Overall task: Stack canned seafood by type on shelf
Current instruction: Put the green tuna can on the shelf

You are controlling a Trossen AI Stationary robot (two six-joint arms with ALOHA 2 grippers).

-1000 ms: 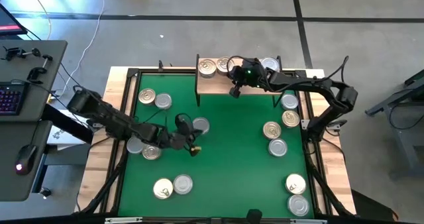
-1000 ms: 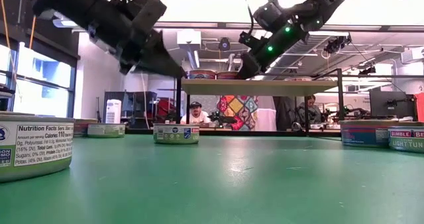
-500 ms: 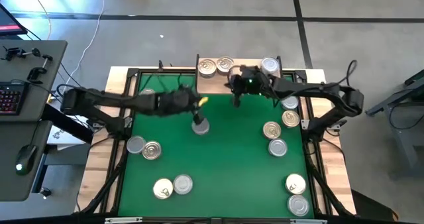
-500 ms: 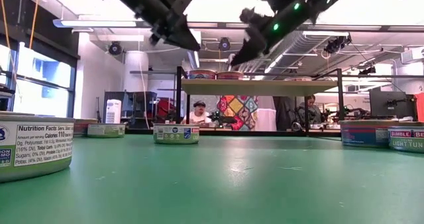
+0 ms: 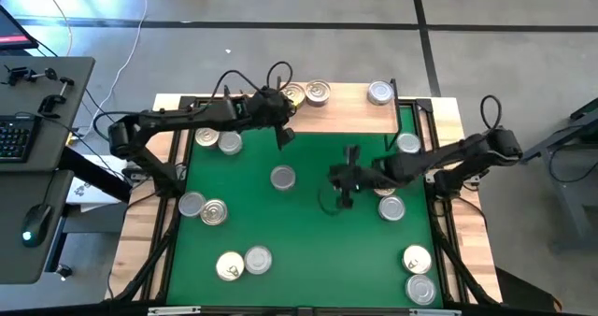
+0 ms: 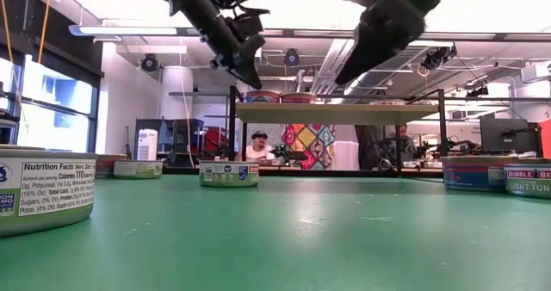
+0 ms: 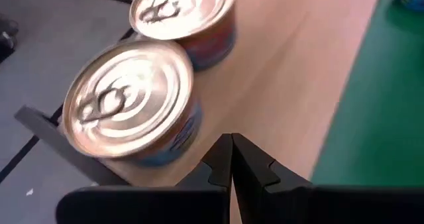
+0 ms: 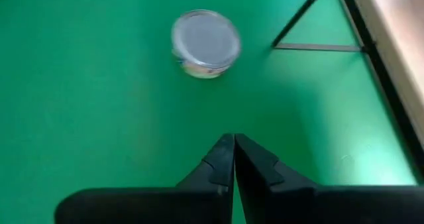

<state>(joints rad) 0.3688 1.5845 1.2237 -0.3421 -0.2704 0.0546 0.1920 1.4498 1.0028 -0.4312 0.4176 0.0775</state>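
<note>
The shelf (image 5: 341, 110), a light-wood board on black legs, stands at the mat's far edge. On it are two golden-lidded cans (image 5: 292, 93) (image 7: 132, 95) at its left end and one silver-lidded can (image 5: 378, 93) toward the right. A silver-lidded can (image 5: 281, 177) (image 8: 205, 42) sits alone mid-mat. My left gripper (image 5: 283, 136) (image 7: 232, 159) hangs shut above the shelf's left near edge, close to the golden cans. My right gripper (image 5: 334, 178) (image 8: 233, 159) hangs shut over the mat's middle, right of the lone can. Neither holds anything.
More cans sit in pairs on the green mat (image 5: 308, 241): far left (image 5: 218, 140), left (image 5: 203, 208), near left (image 5: 244, 263), right (image 5: 388, 196), near right (image 5: 420, 273). One (image 5: 408, 144) is beside the shelf's right leg. A person shows beyond the table in the low view.
My left gripper has risen from beside the lone can mid-mat and swung toward the far edge, to the shelf's left end. My right gripper has gone from the shelf toward the near edge, out over the mat's middle. Both stay shut. No can has moved.
</note>
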